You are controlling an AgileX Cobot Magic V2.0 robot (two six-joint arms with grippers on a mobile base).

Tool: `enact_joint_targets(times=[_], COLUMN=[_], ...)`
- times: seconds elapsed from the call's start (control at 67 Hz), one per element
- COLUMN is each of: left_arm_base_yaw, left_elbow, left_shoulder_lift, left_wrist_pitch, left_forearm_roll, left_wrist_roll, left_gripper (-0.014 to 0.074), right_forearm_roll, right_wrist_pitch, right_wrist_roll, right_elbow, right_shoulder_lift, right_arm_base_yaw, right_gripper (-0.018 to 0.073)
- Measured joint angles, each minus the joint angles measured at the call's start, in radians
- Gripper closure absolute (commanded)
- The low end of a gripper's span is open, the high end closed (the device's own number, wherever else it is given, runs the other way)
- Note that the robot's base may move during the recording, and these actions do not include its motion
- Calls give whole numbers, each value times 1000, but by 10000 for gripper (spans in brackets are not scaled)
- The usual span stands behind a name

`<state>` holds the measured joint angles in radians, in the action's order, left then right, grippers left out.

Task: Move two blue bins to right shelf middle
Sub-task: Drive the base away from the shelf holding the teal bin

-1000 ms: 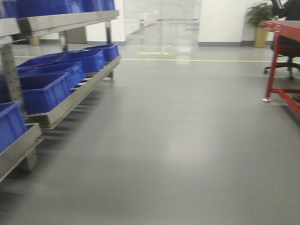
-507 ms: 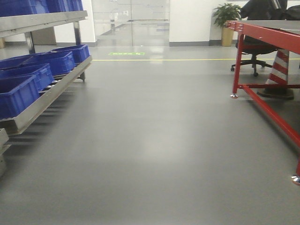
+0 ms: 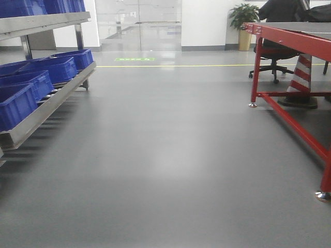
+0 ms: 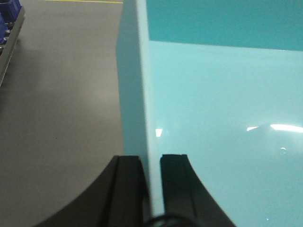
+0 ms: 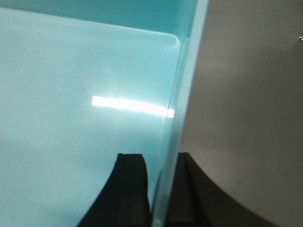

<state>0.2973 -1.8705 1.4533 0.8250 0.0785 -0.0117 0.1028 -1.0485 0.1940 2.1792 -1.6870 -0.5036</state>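
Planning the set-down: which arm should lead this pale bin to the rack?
Probably left: the rack stands on its side; the left gripper pinches the bin wall facing it, the right gripper the far wall.

I'm looking across a glossy grey floor [image 3: 170, 155] that's reflecting soft overhead light. A yellow line [image 3: 207, 65] is running before glass doors [image 3: 139, 23] and a white wall [image 3: 204, 20]. A red-framed table [image 3: 289, 36] is standing on the right, with a potted plant [image 3: 244, 18] beyond it.

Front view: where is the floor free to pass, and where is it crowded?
Free: the wide grey floor between the steel rack on the left and the red table on the right, back to the yellow line. Crowded: the rack's lower tier, filled with dark blue bins, and past the table's legs, where a striped cone stands.
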Motion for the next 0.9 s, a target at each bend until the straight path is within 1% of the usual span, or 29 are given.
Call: enact_joint_targets(times=[0.896], left_arm_base_yaw=[0], left_elbow=[0], left_shoulder_lift=[0], left_wrist_pitch=[0], left_forearm_roll=[-2], left_wrist_roll=[0], left_gripper=[707], right_forearm_roll=[0], right_wrist_pitch=[0], right_wrist_roll=[0], right_elbow=[0], right_shoulder_lift=[0], right_arm_base_yaw=[0], right_gripper=[711])
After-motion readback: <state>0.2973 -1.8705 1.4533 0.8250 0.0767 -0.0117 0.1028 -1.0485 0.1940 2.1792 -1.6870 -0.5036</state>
